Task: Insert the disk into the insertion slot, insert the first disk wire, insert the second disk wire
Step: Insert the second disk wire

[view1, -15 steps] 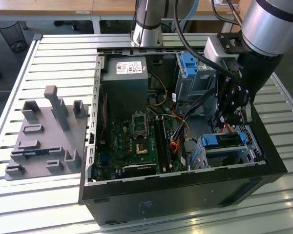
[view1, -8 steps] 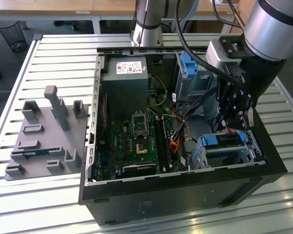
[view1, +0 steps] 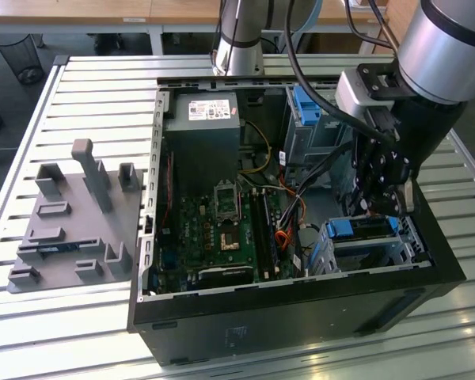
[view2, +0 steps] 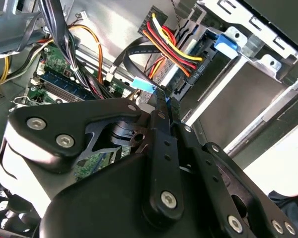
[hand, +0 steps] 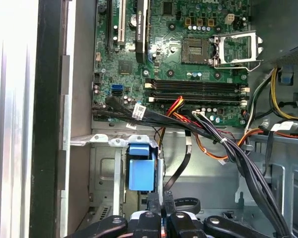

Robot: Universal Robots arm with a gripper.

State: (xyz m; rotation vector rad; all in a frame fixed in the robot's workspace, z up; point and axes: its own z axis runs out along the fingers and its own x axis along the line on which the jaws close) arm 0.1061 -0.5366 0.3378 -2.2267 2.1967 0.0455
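Down at the PC case's front right corner, the disk [view1: 362,228] already sits in the insertion slot [view1: 370,252], gripper [view2: 165,101] jaws pinched shut on a flat black disk wire [view2: 139,55] connector, which could easily snag the cable bundle [hand: 228,144] or go in crooked.

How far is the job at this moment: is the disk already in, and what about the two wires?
Done: the disk already sits in the insertion slot. In hand: the tool appears shut on the end of the flat black wire, close to the disk. Left: I cannot confirm that this wire or the coloured wire bundle is plugged in.
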